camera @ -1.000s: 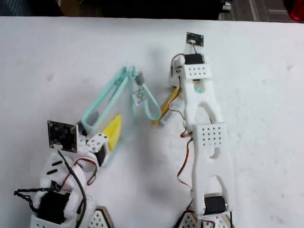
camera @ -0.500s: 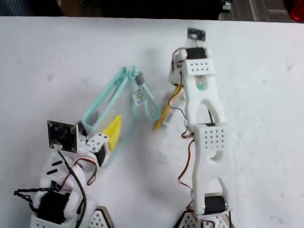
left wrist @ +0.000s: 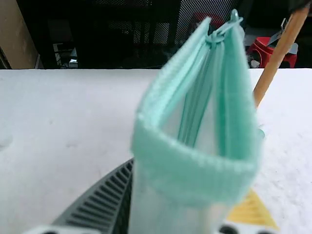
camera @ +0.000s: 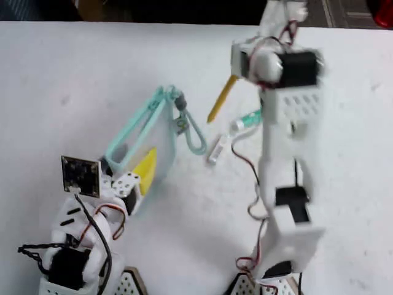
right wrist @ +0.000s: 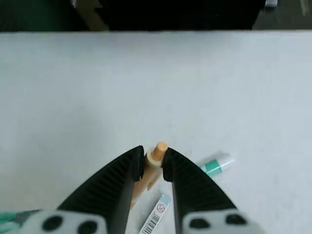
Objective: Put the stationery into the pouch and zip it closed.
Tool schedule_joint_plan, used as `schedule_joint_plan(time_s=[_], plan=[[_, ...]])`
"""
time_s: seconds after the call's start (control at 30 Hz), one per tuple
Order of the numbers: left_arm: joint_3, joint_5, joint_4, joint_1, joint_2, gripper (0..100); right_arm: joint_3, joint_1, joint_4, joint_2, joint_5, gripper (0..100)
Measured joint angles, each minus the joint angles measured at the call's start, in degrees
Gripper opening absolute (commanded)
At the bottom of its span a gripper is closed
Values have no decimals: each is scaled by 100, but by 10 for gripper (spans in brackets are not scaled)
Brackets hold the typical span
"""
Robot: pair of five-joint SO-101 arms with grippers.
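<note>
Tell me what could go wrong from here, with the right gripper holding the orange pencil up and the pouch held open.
1. The right gripper pinches the orange pencil near one end, so the long tilted part may swing or slip.
2. The pouch has a narrow mouth, so the tip could catch the teal rim and miss.
3. The green-and-white pen and the white stick lie on the table close by and might get knocked.
</note>
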Motion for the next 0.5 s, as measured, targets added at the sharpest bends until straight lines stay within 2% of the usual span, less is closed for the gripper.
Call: schedule_joint_plan(time_s=[0.13,0.4,0.5], plan=[[0,0,0,0,0,229,0,-62,9,-1134,62,16],[0,0,0,0,0,229,-9,-1108,26,-2690,79,16],[0,0,0,0,0,229,-9,-1301,26,-3103,79,16]])
